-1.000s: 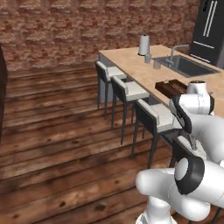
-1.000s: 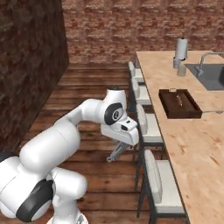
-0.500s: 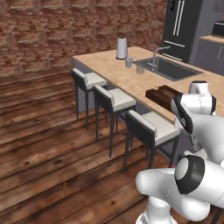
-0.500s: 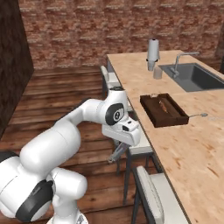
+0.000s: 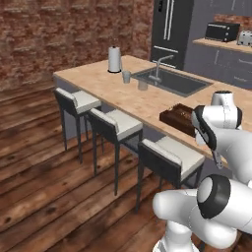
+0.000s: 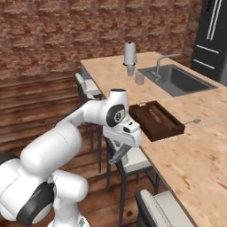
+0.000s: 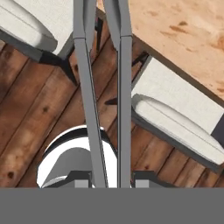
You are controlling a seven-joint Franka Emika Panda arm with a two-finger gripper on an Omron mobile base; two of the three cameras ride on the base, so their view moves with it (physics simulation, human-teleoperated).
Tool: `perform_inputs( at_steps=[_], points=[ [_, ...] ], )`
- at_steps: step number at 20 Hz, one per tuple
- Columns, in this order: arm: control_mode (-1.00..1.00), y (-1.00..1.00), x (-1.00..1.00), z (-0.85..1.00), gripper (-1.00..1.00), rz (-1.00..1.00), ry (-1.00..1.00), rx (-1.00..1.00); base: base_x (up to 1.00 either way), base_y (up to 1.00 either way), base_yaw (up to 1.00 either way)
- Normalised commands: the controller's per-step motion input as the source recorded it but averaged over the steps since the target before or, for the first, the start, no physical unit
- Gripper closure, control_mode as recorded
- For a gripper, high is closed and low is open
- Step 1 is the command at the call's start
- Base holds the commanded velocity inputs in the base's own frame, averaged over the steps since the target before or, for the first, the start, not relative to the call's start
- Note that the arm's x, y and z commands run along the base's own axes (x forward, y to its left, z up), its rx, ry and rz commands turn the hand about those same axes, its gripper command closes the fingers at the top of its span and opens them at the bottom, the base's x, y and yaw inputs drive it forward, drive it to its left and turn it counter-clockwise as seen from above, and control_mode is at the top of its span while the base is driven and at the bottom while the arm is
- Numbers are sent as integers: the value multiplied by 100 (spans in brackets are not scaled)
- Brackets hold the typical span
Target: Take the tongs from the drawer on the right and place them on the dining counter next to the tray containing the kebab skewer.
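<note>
Hand view — end effector [image 7: 112, 181] grips the tongs [image 7: 105, 87] above stools [image 7: 175, 109].

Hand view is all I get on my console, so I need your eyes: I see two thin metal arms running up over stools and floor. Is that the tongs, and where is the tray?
Observer: Yes, the gripper is shut on the tongs, hanging low beside the dining counter, above a stool.
Operator: And the tray?
Observer: The tray sits on the counter near its edge, next to the arm's hand.
Operator: Is the skewer in it?
Observer: A thin kebab skewer lies inside the tray.
</note>
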Motion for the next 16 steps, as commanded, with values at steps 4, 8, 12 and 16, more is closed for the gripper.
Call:
perform_inputs(
  at_steps=[4, 8, 12, 16],
  points=[
    [100, 0, 0, 0, 100, 0, 0, 0, 58, 35, -48],
    [100, 0, 0, 0, 100, 0, 0, 0, 54, 33, -52],
    [100, 0, 0, 0, 100, 0, 0, 0, 55, 30, -51],
    [100, 0, 0, 0, 100, 0, 0, 0, 57, 25, -44]
  ],
)
